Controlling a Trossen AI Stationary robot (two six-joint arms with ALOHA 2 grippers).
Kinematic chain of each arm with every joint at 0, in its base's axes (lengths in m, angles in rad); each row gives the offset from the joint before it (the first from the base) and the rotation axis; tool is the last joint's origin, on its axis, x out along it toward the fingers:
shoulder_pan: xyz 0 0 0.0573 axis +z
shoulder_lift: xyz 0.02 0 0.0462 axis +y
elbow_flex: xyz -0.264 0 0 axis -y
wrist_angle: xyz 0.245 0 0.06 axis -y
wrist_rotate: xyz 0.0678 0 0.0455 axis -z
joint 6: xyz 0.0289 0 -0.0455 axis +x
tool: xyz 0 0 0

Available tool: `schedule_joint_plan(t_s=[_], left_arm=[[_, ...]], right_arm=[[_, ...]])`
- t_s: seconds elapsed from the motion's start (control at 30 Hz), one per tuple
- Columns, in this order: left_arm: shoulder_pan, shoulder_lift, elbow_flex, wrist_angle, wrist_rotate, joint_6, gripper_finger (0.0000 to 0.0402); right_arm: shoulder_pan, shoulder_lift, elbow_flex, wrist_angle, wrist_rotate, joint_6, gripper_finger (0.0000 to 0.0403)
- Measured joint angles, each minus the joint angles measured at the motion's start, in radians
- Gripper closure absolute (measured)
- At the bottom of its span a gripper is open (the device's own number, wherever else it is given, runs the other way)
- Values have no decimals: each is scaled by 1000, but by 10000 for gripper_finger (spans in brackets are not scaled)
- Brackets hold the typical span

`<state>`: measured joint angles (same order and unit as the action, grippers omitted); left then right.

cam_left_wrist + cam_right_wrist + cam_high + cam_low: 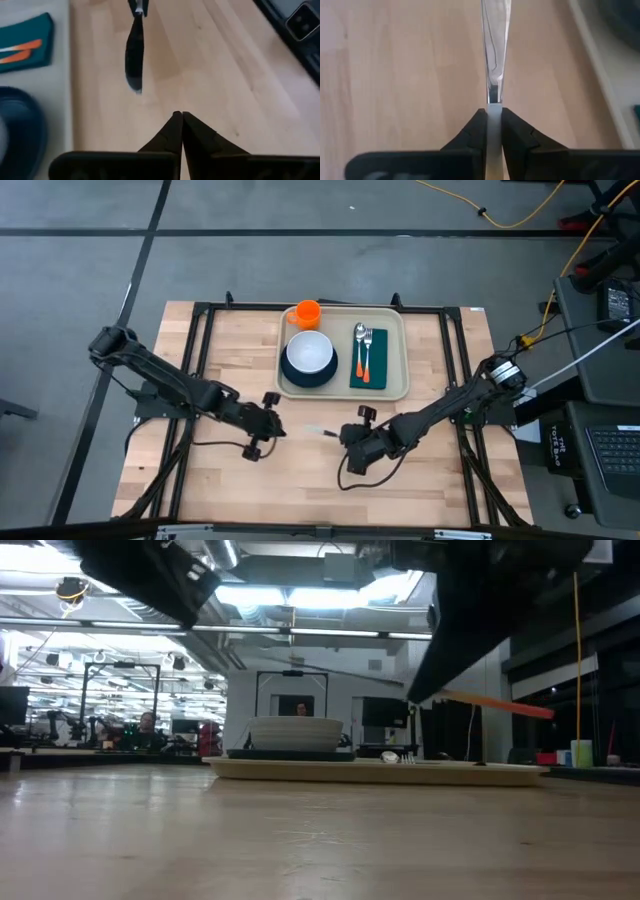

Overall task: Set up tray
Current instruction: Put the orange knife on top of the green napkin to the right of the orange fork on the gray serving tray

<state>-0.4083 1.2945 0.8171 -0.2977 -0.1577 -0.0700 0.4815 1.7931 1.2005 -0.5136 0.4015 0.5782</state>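
Observation:
The beige tray (398, 385) lies at the table's far middle. On it are a dark teal plate (300, 377) with a white bowl (310, 352), an orange cup (307, 312), and a dark green napkin (369, 370) with an orange-handled spoon and fork. My right gripper (345, 433) is shut on a knife (318, 431) over the table's near middle, in front of the tray. My left gripper (278, 427) is shut and empty, just left of the knife's tip; its wrist view shows the blade (134, 60) ahead of it. My right gripper pinches the knife between its two fingers at the base of the silver blade (493, 107). The blade (495, 45) runs straight on ahead of the fingertips, toward the table's left. The orange handle (495, 703) sticks out behind. The knife is lifted clear of the table.
Bare wooden table (230, 480) lies around both grippers, to the near side and left of the tray. A black frame (200, 330) borders the table top. Beyond the table's right edge is a desk with equipment and cables (600, 330).

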Motion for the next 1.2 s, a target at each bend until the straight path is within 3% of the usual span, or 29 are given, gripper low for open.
schedule_joint_plan(t_s=[0.17, 0.53, 0.7, 0.83, 1.0, 1.2], left_arm=[[0, -76, -82, 13, -49, 14, 399], [68, -105, -183, 52, -60, 81, 398], [86, -104, -192, 57, -61, -66, 400], [84, -104, -192, 99, -107, -89, 397], [85, -104, -192, 220, -204, 39, 398], [86, -104, -192, 277, -215, 142, 400]], right_arm=[[-3, -41, -82, 102, 39, -6, 362], [-67, -256, -375, 469, 113, -8, 362], [-91, -310, -429, 473, 206, 1, 362], [-88, -312, -434, 470, 298, 23, 362], [-91, -317, -434, 383, 418, 222, 362], [-91, -332, -433, 287, 559, 425, 362]])
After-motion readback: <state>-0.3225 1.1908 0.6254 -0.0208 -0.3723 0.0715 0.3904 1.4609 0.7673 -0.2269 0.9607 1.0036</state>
